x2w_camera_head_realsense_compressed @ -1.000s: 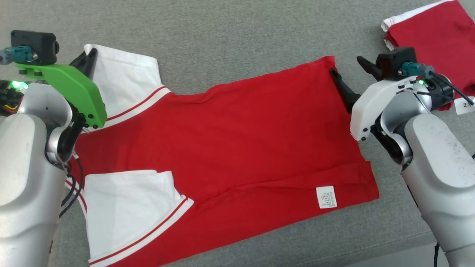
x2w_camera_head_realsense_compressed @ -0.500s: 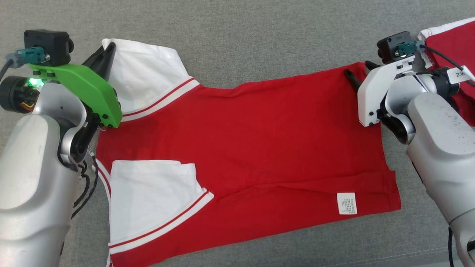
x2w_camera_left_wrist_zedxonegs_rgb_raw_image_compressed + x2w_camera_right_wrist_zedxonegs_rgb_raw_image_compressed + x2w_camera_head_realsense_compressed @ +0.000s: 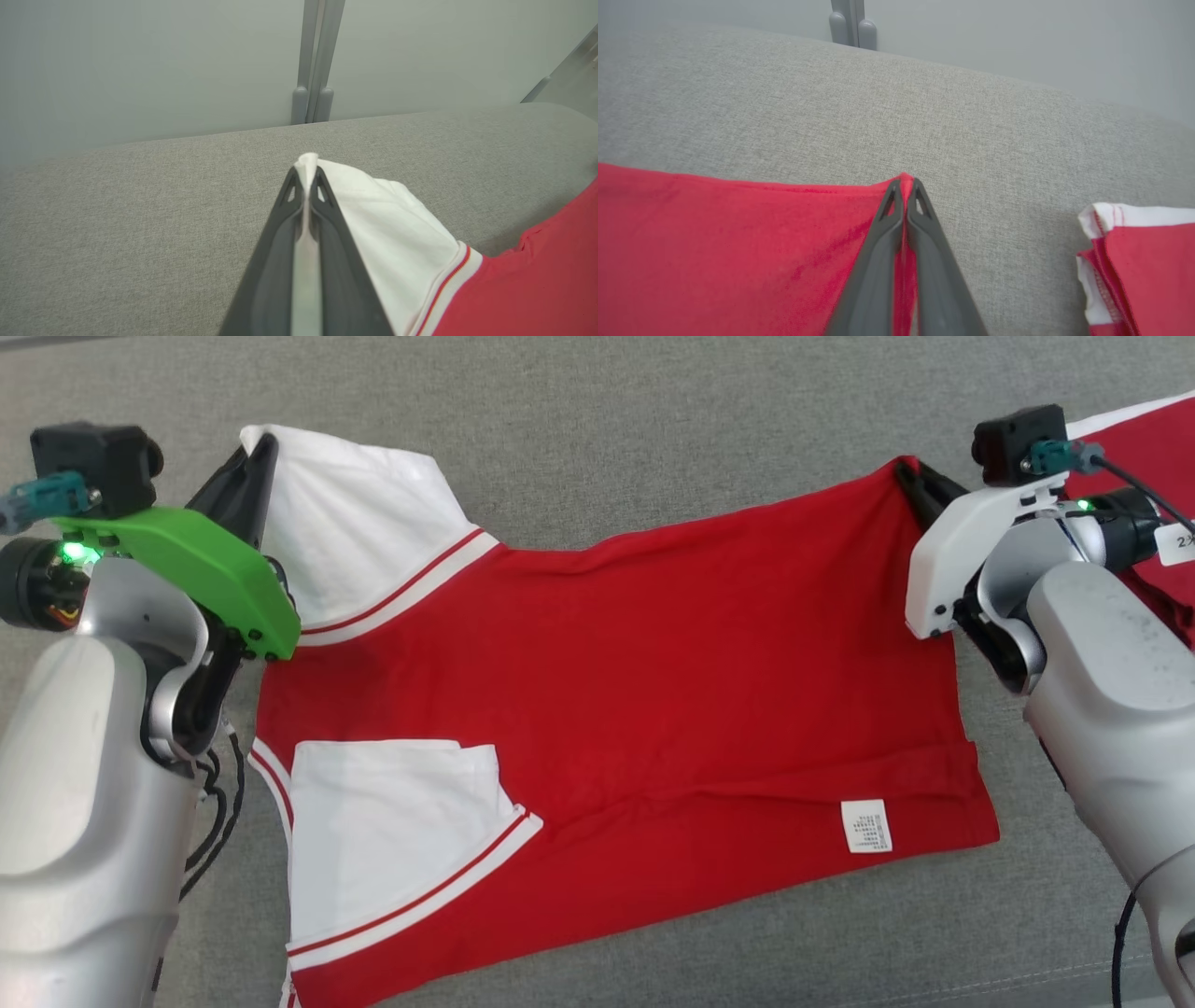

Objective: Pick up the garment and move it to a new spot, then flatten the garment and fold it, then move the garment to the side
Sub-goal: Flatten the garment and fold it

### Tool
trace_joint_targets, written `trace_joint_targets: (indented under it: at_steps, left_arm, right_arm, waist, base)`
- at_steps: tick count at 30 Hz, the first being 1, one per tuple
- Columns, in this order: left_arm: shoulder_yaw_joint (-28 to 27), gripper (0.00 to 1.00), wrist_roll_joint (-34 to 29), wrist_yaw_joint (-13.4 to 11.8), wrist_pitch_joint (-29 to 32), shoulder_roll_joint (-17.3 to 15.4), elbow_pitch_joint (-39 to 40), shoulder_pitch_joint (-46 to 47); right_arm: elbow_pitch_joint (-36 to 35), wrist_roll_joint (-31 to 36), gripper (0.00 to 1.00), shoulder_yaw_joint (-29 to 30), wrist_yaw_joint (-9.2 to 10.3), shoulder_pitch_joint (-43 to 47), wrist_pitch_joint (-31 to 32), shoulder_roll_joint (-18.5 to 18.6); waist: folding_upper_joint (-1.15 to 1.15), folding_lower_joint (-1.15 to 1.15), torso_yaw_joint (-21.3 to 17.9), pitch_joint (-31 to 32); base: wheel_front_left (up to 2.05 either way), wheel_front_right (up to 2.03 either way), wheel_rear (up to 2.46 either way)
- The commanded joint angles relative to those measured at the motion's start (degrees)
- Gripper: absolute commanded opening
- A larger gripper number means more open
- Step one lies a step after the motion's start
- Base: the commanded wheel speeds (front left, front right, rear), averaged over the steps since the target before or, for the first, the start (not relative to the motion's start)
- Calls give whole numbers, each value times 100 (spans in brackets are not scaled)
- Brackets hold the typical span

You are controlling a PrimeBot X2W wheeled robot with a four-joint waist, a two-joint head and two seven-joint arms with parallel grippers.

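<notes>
Your L hand (image 3: 261, 448) is clamping shut on the tip of the far white sleeve (image 3: 364, 541) of the garment (image 3: 653, 691), w/ cloth poking out past its fingertips in the L wrist view. The red tee is lying spread across the grey worktop (image 3: 597, 420) in front of you, near sleeve (image 3: 392, 831) folded onto the body, label (image 3: 865, 826) by the near R corner. Your R hand (image 3: 907, 476) is pinching the far R hem corner, w/ another folded red-and-white piece (image 3: 1153, 439) lying nearby on its R.

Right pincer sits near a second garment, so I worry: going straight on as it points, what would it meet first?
Probably only bare grey cushion; the right pincer, shut on the red garment, points clear of the folded garment.
</notes>
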State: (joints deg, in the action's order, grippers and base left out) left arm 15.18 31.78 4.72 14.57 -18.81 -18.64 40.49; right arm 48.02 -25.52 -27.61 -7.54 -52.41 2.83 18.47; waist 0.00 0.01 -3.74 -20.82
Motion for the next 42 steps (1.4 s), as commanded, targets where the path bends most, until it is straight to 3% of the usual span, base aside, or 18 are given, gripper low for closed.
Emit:
trace_joint_targets:
  at_steps: [1, 8, 12, 19, 23, 30, 39, 40, 41, 42]
  left_arm:
    - [-55, 0, 52, -22, -111, 0, 40, -204]
    - [-197, 0, 297, -141, -588, 128, 619, -1385]
    - [-268, 0, 455, -352, -781, 254, 1241, -2439]
    - [-324, 0, 613, -825, -928, 438, 2336, -4159]
    - [-202, 0, 644, -960, -912, 556, 2692, -4700]
    - [17, 0, 655, -1060, -873, 713, 2618, -5052]
    - [14, 0, 736, -987, -1011, 795, 1821, -4925]
    - [17, 29, 696, -992, -1045, 784, 1701, -4870]
    - [9, 76, 678, -995, -1095, 789, 1624, -4827]
    - [-15, 100, 664, -1016, -1150, 811, 1514, -4775]
  right_arm:
    - [-20, -118, 0, -74, 11, 189, -133, -12]
    - [-363, -512, 0, -278, 11, 1048, -875, 241]
    - [-601, -663, 0, -200, 11, 1692, -1230, 410]
    - [-1092, -722, 0, 180, 11, 2675, -1378, 559]
    - [-1281, -630, 0, 480, 11, 3043, -1305, 582]
    - [-1583, -396, 0, 952, 11, 3496, -1139, 455]
    - [-2031, -113, 0, 1377, 11, 3945, -802, 223]
    - [-2074, -81, 0, 1416, 11, 3985, -773, 192]
    - [-2110, -69, 0, 1443, 11, 4020, -744, 162]
    - [-2145, -41, 0, 1467, 11, 4060, -728, 126]
  waist:
    - [0, -1, -3, 172]
    - [0, -1, 157, 709]
    - [0, -1, 302, 1037]
    - [0, -1, 519, 1352]
    - [0, -1, 629, 1418]
    - [0, -1, 747, 1482]
    - [0, -1, 696, 1517]
    - [0, -1, 685, 1522]
    - [0, -1, 677, 1525]
    - [0, -1, 667, 1531]
  base:
    - [0, 0, 0]
    - [0, 0, 0]
    - [0, 0, 0]
    - [0, 0, 0]
    - [0, 0, 0]
    - [0, 0, 0]
    - [0, 0, 0]
    - [0, 0, 0]
    - [0, 0, 0]
    - [0, 0, 0]
